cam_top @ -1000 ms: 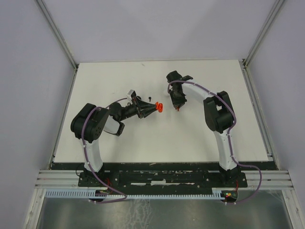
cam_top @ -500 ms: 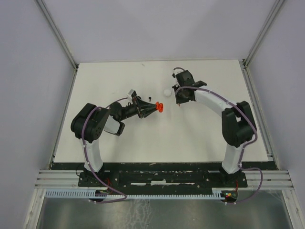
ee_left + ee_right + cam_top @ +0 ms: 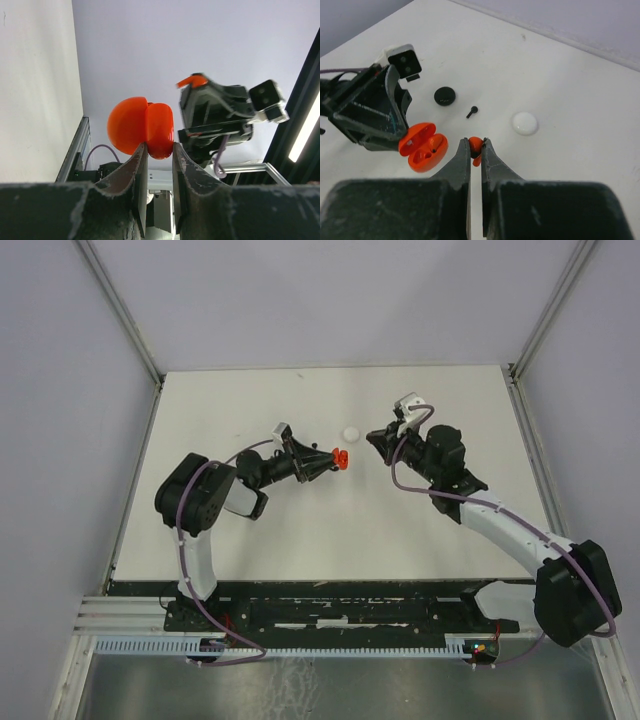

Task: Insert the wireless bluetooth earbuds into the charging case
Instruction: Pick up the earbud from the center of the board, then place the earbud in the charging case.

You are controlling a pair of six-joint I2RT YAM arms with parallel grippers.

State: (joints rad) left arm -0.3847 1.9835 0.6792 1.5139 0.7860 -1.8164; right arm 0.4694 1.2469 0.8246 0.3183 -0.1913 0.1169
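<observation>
The left tool [image 3: 159, 150] is clenched on the open red charging case [image 3: 142, 127], held off the worktop [image 3: 580, 100]. The right tool [image 3: 475, 149] pinches a red earbud [image 3: 475, 143] at 3 o'clock of that case, near it but apart. From the red earbud, a black earbud [image 3: 471, 111] lies at 12 o'clock, a white round case [image 3: 525, 123] at 2 and a black round case [image 3: 445, 95] at 11.
</observation>
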